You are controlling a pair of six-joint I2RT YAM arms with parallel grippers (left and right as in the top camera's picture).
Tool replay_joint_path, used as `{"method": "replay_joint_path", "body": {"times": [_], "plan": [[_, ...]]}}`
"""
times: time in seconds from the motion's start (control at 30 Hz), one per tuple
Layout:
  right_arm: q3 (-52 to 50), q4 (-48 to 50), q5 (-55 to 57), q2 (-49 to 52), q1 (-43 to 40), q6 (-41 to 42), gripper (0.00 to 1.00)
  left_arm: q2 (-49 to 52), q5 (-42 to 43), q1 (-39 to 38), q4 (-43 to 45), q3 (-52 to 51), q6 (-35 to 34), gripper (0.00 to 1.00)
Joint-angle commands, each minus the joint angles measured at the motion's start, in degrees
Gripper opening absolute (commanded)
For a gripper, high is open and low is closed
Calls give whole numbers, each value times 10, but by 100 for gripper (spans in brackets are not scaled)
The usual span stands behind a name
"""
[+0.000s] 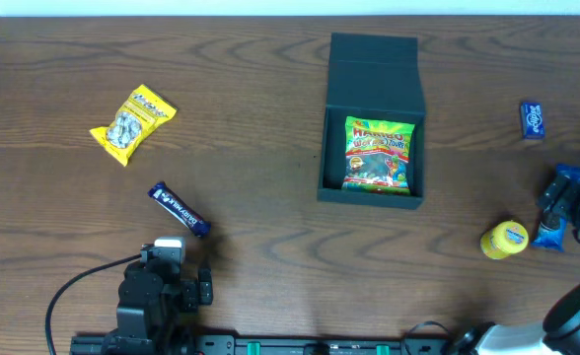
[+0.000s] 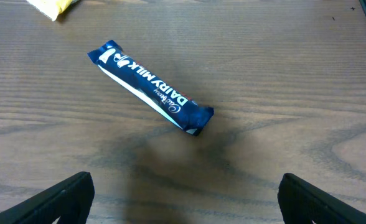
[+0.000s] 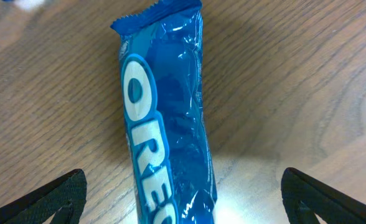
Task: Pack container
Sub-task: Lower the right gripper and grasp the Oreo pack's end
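The wooden table carries everything. The container sits right of centre toward the far side, its lid thrown back flat beyond the far wall and the box open upward. It looks rigid and matte, so a pinch should not slip. It is probably light, though, and may skate on the wood if shoved from one side. The best place to take hold is likely the free far edge of the lid, to swing it over. A side wall is the stiff part to steady it by. A Haribo bag already lies flat inside and fills most of the floor, so further items would probably rest on top. A yellow snack packet lies far left. The Oreo pack lies at the near right, glossy and crinkly, and probably slick. The right gripper hangs over it with jaws spread wide, holding nothing. The Dairy Milk bar lies near left, just beyond the left gripper, which is equally wide and empty. A small round yellow item sits just left of the Oreo pack.
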Motion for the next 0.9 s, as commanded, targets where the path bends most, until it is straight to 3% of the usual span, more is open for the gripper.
{"method": "replay_joint_path", "body": {"times": [0.0, 0.53, 0.67, 0.87], "plan": [[-4, 5, -10, 18, 0, -8, 99, -3, -6, 3, -14, -21, 4, 95], [-5, 15, -10, 50, 16, -8, 99, -3, -6, 3, -14, -21, 4, 95], [-6, 17, -8, 50, 23, -8, 84, -3, -6, 3, -14, -21, 4, 96], [-6, 17, -7, 50, 24, -8, 72, -3, -6, 3, -14, -21, 4, 95]]}}
